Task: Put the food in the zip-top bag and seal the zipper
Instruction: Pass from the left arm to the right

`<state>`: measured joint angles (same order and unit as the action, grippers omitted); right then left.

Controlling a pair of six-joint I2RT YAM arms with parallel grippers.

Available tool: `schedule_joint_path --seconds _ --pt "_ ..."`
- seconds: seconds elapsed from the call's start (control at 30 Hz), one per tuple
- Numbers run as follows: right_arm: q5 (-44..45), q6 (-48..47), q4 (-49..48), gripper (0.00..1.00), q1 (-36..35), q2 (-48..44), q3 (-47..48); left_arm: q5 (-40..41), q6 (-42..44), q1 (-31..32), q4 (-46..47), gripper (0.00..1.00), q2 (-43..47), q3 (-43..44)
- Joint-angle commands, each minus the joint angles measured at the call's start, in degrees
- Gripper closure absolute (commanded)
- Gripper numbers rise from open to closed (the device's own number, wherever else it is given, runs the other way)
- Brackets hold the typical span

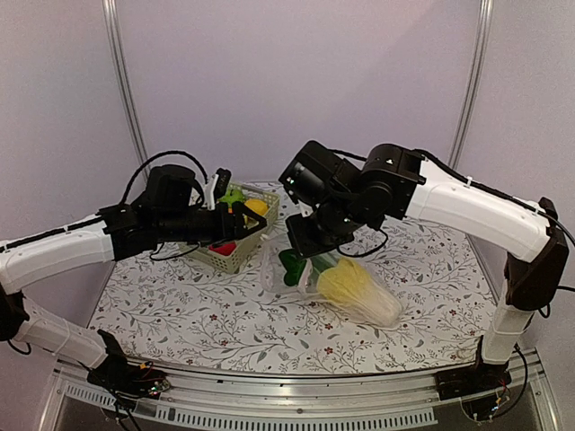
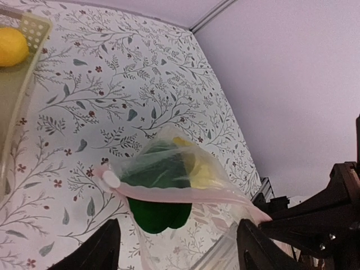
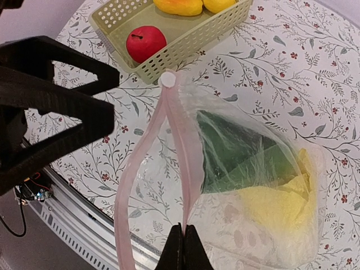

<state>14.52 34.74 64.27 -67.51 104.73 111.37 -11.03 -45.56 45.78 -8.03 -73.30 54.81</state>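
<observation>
A pale green lattice basket (image 1: 237,257) sits on the floral-patterned table (image 1: 225,325).

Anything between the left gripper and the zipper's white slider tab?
Nothing visible. The open left gripper faces the slider tab with a clear gap between; the right gripper pinches the zipper at its other end, off that path.

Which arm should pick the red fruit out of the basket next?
Left. The left gripper is open and free, close to the basket with the red fruit, while the right gripper is shut on the zipper of the bag.
</observation>
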Motion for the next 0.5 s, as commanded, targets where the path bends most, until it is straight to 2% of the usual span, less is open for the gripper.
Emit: schedule_joint_path --seconds 0.0,0.17,0.33,0.47 --pt "0.5 1.1 0.7 1.0 -0.4 -1.3 1.5 5.6 6.6 -5.8 -13.5 0.27 3.5 1.4" --pt "0.6 1.8 0.2 1.0 -0.4 -0.9 1.9 5.0 9.6 -13.3 -14.0 0.24 0.2 1.9" --pt "-0.3 2.6 -0.2 1.0 -0.4 -0.8 1.9 5.2 15.4 -19.0 -16.7 0.2 -9.9 7.3" --pt "-0.7 3.0 -0.4 1.0 -0.4 -0.5 1.7 5.5 19.1 -20.3 -20.2 0.15 -19.4 14.0"
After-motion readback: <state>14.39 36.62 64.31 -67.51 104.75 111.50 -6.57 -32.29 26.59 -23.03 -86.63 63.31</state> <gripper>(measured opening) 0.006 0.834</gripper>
